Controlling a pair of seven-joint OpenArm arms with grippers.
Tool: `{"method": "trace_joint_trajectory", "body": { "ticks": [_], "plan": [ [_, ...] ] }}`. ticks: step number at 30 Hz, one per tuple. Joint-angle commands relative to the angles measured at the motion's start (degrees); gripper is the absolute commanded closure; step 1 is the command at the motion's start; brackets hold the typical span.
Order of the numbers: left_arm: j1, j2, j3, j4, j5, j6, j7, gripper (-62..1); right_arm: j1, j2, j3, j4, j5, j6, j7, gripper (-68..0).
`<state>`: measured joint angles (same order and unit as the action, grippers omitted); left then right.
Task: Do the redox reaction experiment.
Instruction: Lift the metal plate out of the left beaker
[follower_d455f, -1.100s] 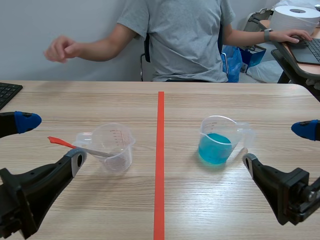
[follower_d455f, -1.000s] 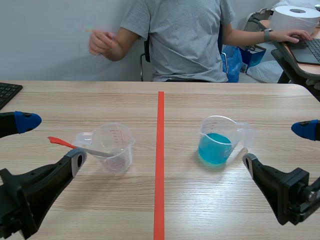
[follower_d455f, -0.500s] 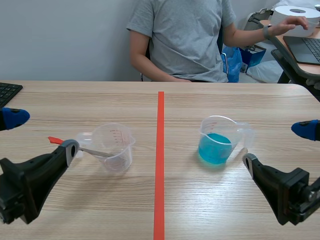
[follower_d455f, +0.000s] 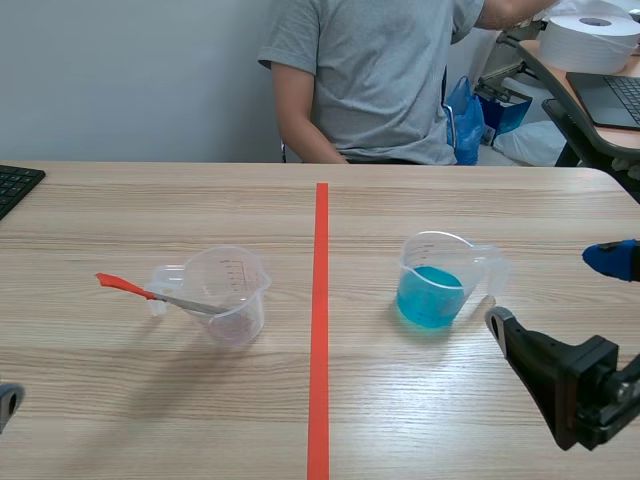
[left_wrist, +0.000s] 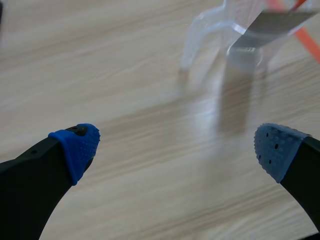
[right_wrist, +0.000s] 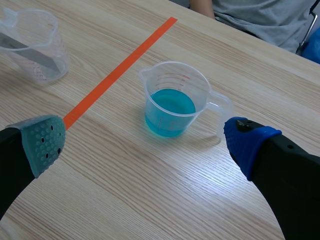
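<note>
My left gripper (left_wrist: 175, 150) and right gripper (right_wrist: 145, 142) gape wide, empty. A clumsy pinch could tip the blue cup (follower_d455f: 437, 285), right of centre, and spill it.

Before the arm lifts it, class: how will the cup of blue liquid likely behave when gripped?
The cup looks like thin clear plastic, so it may flex if squeezed. The blue liquid only partly fills it, so it probably sloshes when tilted.

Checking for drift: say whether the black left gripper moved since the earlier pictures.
Yes. The left gripper withdrew toward the robot, away from the clear plastic measuring cup; scene view shows only one fingertip.
</note>
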<state>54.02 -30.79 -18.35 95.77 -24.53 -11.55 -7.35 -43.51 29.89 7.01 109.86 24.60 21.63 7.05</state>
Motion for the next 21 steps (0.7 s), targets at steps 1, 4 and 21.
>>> {"method": "trace_joint_trajectory", "body": {
  "ticks": [1,4,21],
  "plan": [
    [1.27,0.66,0.11,-1.36,-0.33,0.33,-0.79,-62.3,0.66,0.55,0.07,0.81,0.24,-0.22,0.87,-67.9],
    [2.64,1.77,0.11,-5.84,-0.33,0.50,-0.76,-62.3,0.66,0.55,0.07,0.81,0.24,-0.22,0.85,-67.9],
    [4.46,7.13,4.44,-25.90,0.11,-1.01,-2.38,-62.3,0.66,0.55,0.07,0.81,0.24,-0.22,0.87,-67.9]
  ]
}}
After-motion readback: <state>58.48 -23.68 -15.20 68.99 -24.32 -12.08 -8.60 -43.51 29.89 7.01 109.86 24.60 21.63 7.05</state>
